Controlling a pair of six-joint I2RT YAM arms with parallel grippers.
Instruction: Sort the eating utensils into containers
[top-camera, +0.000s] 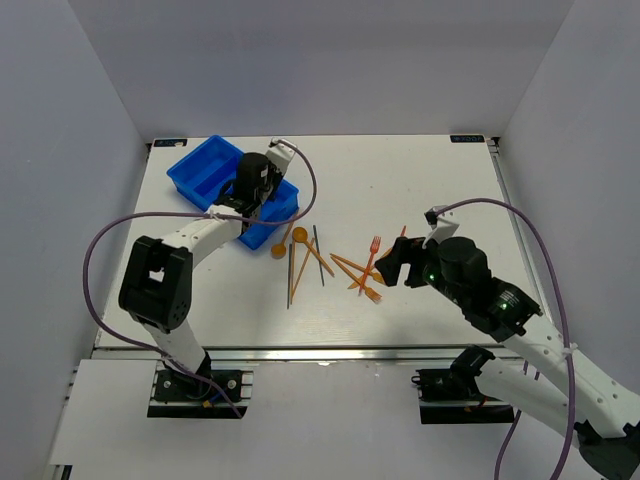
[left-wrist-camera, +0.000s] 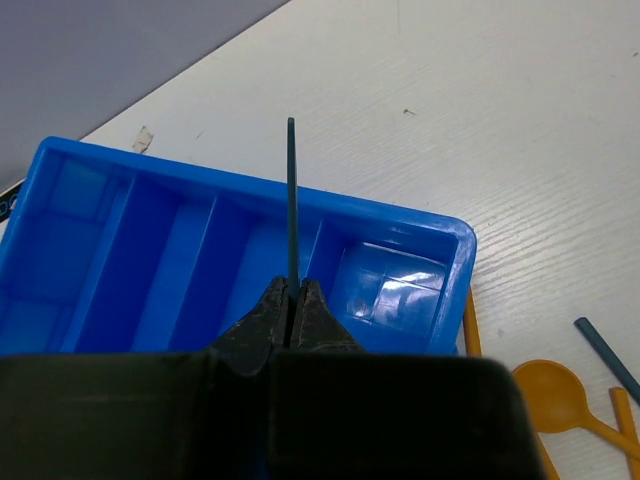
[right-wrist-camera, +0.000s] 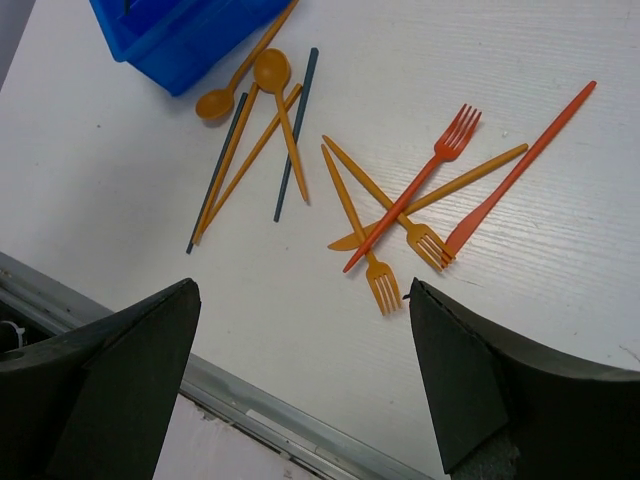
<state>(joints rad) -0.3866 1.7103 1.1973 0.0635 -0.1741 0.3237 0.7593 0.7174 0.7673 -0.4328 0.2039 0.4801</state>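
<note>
Left gripper (left-wrist-camera: 293, 290) is clenched on a dark grey stick (left-wrist-camera: 291, 200) above the blue divided tray (left-wrist-camera: 400, 212) at far left; right gripper (right-wrist-camera: 303, 300) hangs released over the orange forks (right-wrist-camera: 400, 205).

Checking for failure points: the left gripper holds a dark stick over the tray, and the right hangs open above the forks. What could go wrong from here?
1. The left gripper pinches the stick by one end, most of it jutting free above the tray. Released so, it might land across a divider or the rim.
2. The forks under the open right gripper lie crossed, so grabbing one could drag others.
</note>
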